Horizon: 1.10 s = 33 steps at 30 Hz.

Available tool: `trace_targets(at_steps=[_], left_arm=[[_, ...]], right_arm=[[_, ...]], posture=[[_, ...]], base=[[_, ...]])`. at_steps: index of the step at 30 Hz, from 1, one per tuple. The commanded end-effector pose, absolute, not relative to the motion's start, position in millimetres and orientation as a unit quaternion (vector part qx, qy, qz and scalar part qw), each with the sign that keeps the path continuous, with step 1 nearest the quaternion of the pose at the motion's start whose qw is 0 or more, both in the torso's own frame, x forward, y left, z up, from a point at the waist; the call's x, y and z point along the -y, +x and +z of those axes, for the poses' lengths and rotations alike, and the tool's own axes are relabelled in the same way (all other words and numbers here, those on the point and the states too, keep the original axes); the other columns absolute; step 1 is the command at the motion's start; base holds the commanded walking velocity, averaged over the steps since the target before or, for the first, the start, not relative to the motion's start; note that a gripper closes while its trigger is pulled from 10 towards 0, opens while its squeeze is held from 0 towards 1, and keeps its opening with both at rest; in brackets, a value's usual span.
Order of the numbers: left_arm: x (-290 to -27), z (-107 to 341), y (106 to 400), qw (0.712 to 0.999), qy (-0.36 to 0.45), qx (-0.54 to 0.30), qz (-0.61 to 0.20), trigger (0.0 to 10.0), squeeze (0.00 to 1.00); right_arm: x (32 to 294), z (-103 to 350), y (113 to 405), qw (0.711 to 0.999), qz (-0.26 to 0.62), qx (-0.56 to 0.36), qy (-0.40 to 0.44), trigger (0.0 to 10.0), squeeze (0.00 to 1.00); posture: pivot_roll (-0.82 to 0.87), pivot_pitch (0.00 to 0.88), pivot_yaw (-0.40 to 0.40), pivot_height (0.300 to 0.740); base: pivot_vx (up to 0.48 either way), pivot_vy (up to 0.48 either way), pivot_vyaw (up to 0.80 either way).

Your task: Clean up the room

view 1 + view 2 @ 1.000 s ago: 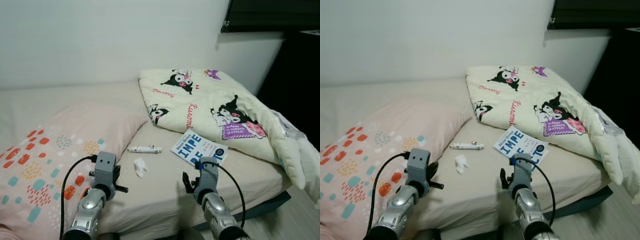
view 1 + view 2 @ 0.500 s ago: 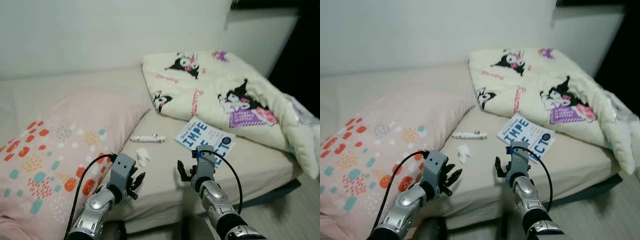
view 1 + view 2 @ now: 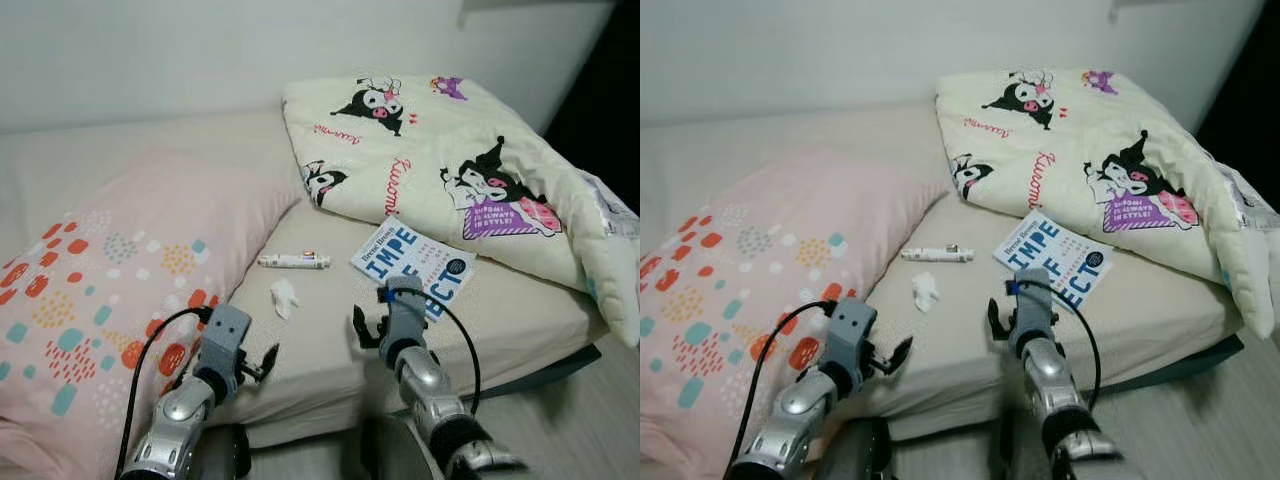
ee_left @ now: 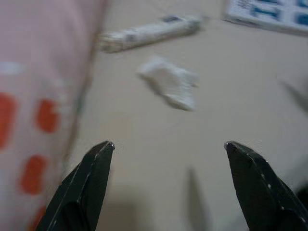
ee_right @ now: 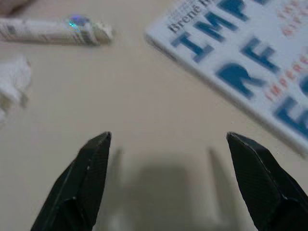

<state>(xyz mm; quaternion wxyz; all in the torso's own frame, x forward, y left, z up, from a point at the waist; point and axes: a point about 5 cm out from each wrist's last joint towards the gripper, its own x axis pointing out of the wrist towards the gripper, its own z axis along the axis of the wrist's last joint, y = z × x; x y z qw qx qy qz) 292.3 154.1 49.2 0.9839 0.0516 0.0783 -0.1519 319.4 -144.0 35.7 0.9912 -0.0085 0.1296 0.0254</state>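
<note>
- As both arms hung over the bed's (image 3: 320,350) near edge, left gripper (image 4: 168,149) & right gripper (image 5: 166,139) were spread, empty.
- Tissue (image 3: 284,297), tube (image 3: 293,261), book (image 3: 418,266) lay mid-bed w/in reach, probably pickup targets.

Bed (image 3: 330,350): beige cloth sheet, matt, smooth with faint creases. Pillow (image 3: 120,270): soft pink cloth, matt, printed with coloured dabs. Quilt (image 3: 450,180): cream padded cloth, matt, cartoon print, puffy at the folds. Book (image 3: 415,265): paper cover, smooth, slight sheen. Tube (image 3: 293,261): white, smooth, plastic-looking wrapper. Tissue (image 3: 284,297): crumpled white paper, rough and matt. Arms: silver, brushed metallic look. Fingers (image 4: 91,187): black, hard plastic-looking, faintly glossy at the edges.
</note>
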Motion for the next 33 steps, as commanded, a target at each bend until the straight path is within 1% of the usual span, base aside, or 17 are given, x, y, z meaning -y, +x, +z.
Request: trace_targets(at_steps=[1, 3, 6, 7, 9, 12, 18, 26, 29, 33], left_arm=[[-157.1, 40.3, 287.8, 0.986, 0.031, -0.099, -0.128, 10.0, 0.0], [-160.8, 41.1, 287.1, 0.99, 0.021, -0.097, -0.103, 10.0, 0.0], [-163.2, 40.7, 285.8, 0.991, 0.015, -0.099, -0.084, 10.0, 0.0], [-163.2, 40.7, 285.8, 0.991, 0.015, -0.099, -0.084, 10.0, 0.0], [-163.5, 38.4, 284.0, 0.991, 0.012, -0.103, -0.079, 10.0, 0.0], [-162.2, 36.1, 284.1, 0.991, 0.022, -0.109, -0.077, 10.0, 0.0], [-158.8, 39.1, 290.7, 0.991, 0.04, -0.107, -0.076, 10.0, 0.0], [-157.2, 40.6, 295.4, 0.991, 0.027, -0.11, -0.067, 10.0, 0.0], [-154.1, 41.0, 295.6, 0.992, 0.015, -0.107, -0.066, 10.0, 0.0], [-151.9, 38.8, 293.8, 0.991, 0.016, -0.111, -0.074, 10.0, 0.0]], right_arm=[[147.0, 33.0, 313.2, 0.993, 0.018, -0.12, -0.004, 10.0, 0.0], [149.5, 27.4, 303.4, 0.993, 0.017, -0.115, 0.001, 10.0, 0.0], [152.5, 22.7, 296.5, 0.993, 0.01, -0.117, 0.008, 10.0, 0.0], [152.5, 22.7, 296.5, 0.993, 0.01, -0.117, 0.008, 10.0, 0.0], [155.2, 18.0, 292.1, 0.992, 0.0, -0.124, 0.011, 10.0, 0.0], [156.8, 17.8, 290.2, 0.992, -0.005, -0.126, 0.011, 10.0, 0.0], [159.3, 20.5, 292.4, 0.992, -0.003, -0.125, 0.011, 10.0, 0.0], [158.6, 22.8, 295.0, 0.992, 0.004, -0.124, 0.015, 10.0, 0.0], [155.3, 21.9, 295.1, 0.991, 0.016, -0.13, 0.017, 10.0, 0.0], [153.7, 20.1, 294.8, 0.99, 0.016, -0.138, 0.019, 10.0, 0.0]], posture=[[0.0, 0.141, -0.057, 0.612], [0.0, 0.118, -0.058, 0.622], [-0.01, 0.102, -0.057, 0.632], [-0.01, 0.102, -0.057, 0.632], [-0.01, 0.066, -0.054, 0.642], [-0.01, 0.046, -0.059, 0.657], [-0.01, 0.04, -0.062, 0.682], [-0.02, 0.032, -0.068, 0.707], [-0.02, 0.032, -0.074, 0.727], [-0.02, 0.03, -0.083, 0.732]], base=[[0.0, 0.0, 0.0], [0.0, 0.0, 0.0], [0.0, 0.0, 0.0], [0.0, 0.0, 0.0], [0.0, 0.0, 0.0], [0.0, 0.0, 0.0], [0.0, 0.0, 0.0], [0.0, 0.0, 0.0], [0.0, 0.0, 0.0], [0.0, 0.0, 0.0]])
